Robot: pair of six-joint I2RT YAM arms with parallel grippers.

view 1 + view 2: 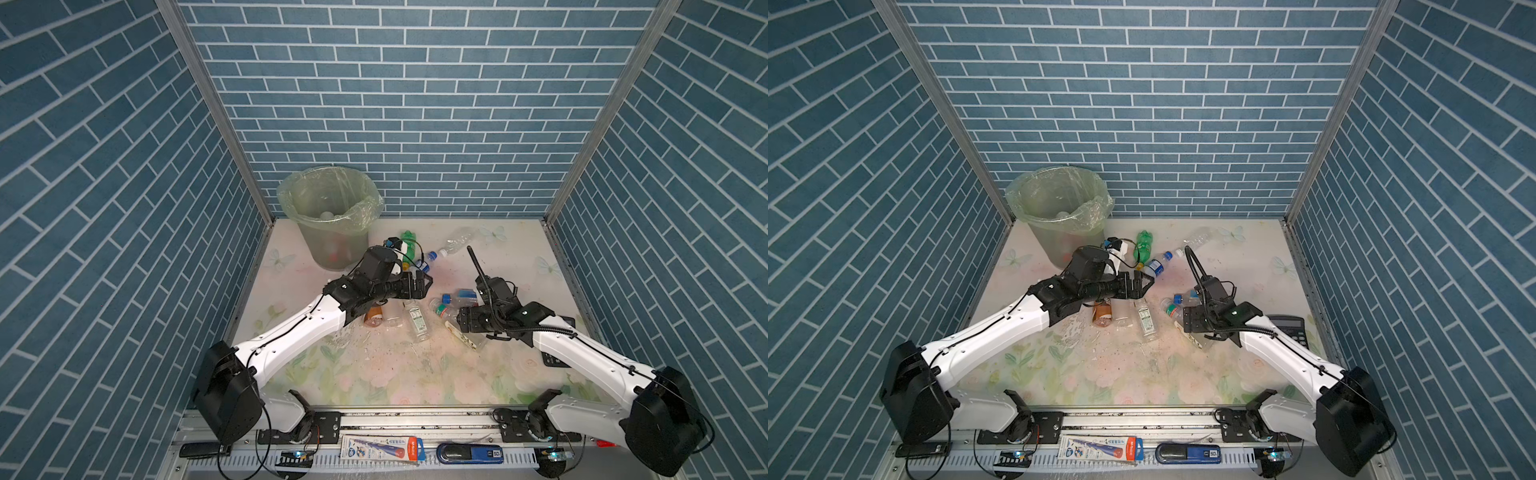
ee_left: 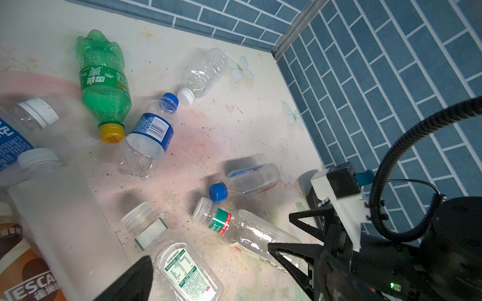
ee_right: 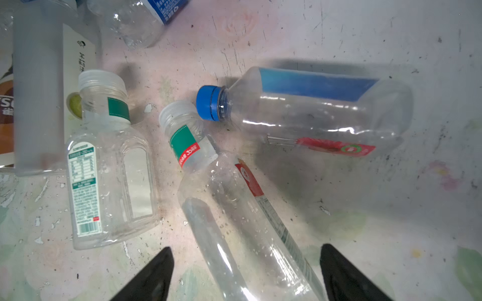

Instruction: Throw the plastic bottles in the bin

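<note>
Several plastic bottles lie on the flowered table: a green one (image 1: 409,245) and a blue-labelled one (image 2: 151,135) at the back, a squat clear one (image 3: 109,187), a blue-capped one (image 3: 313,112) and a brown one (image 1: 374,318). My right gripper (image 3: 247,273) is open and straddles a long clear bottle (image 3: 234,208), with a gap at each finger. My left gripper (image 1: 427,284) is open and empty above the middle bottles; both of its fingers (image 2: 135,276) show in its wrist view. The bin (image 1: 328,245), lined with a pale green bag, stands at the back left.
A black calculator (image 1: 1289,328) lies beside the right arm near the right wall. Blue brick-patterned walls close in the table on three sides. A clear white-capped bottle (image 1: 457,241) lies near the back wall. The right arm's cable loop (image 1: 478,266) stands up over the bottles.
</note>
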